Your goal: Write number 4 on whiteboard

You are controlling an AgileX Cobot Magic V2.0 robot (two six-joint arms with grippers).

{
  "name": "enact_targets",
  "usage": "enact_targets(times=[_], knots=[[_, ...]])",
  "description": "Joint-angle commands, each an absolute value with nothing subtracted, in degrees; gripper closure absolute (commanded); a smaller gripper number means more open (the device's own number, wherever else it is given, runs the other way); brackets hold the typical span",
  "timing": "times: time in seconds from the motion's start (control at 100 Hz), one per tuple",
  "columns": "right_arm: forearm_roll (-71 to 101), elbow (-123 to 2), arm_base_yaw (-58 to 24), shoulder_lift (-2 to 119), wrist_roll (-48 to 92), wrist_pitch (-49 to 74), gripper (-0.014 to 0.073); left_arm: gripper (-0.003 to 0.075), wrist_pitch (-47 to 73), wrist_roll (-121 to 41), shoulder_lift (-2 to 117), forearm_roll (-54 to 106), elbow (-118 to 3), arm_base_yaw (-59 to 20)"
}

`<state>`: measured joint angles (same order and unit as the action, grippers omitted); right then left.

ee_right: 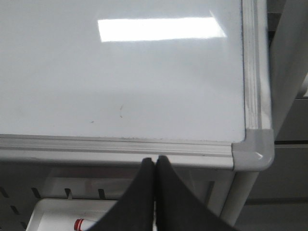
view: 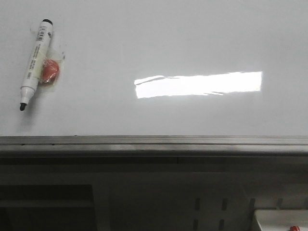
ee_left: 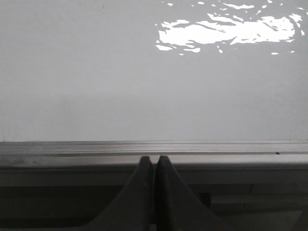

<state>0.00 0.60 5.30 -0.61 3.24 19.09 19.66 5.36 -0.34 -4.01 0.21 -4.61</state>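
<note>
The whiteboard is a glossy white flat board with a grey metal edge rail and a bright rectangular light reflection. No number 4 shows on it. A white marker with a black tip lies uncapped at the far left of the board, beside an orange-red lump in clear wrap. My left gripper is shut and empty, just in front of the board's rail. My right gripper is shut and empty, in front of the rail near the board's right corner. Neither gripper shows in the front view.
Faint small marks dot the board near the right corner. Below the rail is a grey perforated frame. A white tray under the board holds a red-banded marker; the tray's corner also shows in the front view.
</note>
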Motion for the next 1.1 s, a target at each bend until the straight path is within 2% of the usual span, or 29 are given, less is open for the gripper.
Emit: enact_targets(times=[0.0, 0.22, 0.53, 0.8, 0.87, 0.98, 1.09], knots=[[0.0, 1.97, 5.64, -1.42, 3.49, 18.43, 0.0658, 0.0741, 16.74, 5.45, -1.71, -3.62, 2.23, -4.42], [-1.14, 1.97, 5.64, -1.42, 3.49, 16.61, 0.0658, 0.0741, 16.63, 5.45, -1.71, -5.59, 2.23, -4.42], [-1.35, 1.97, 5.64, -1.42, 3.49, -9.2, 0.0658, 0.0741, 4.31, 5.45, -1.71, -6.7, 2.23, -4.42], [-1.35, 1.97, 5.64, -1.42, 3.49, -15.38, 0.0658, 0.0741, -0.79, 5.45, -1.71, -3.82, 2.13, -4.53], [-1.35, 1.64, 5.64, -1.42, 3.49, -13.54, 0.0658, 0.0741, -0.7, 5.45, -1.71, -3.06, 1.87, -4.53], [0.0, -1.81, 5.64, -0.99, 2.14, -1.1, 0.0658, 0.0741, 1.51, 5.45, -1.39, -1.43, -0.35, -4.53], [9.95, -6.81, 5.53, 1.21, 2.14, 5.38, 0.0658, 0.0741, 8.83, 5.45, 0.95, -1.66, -5.24, -4.53]])
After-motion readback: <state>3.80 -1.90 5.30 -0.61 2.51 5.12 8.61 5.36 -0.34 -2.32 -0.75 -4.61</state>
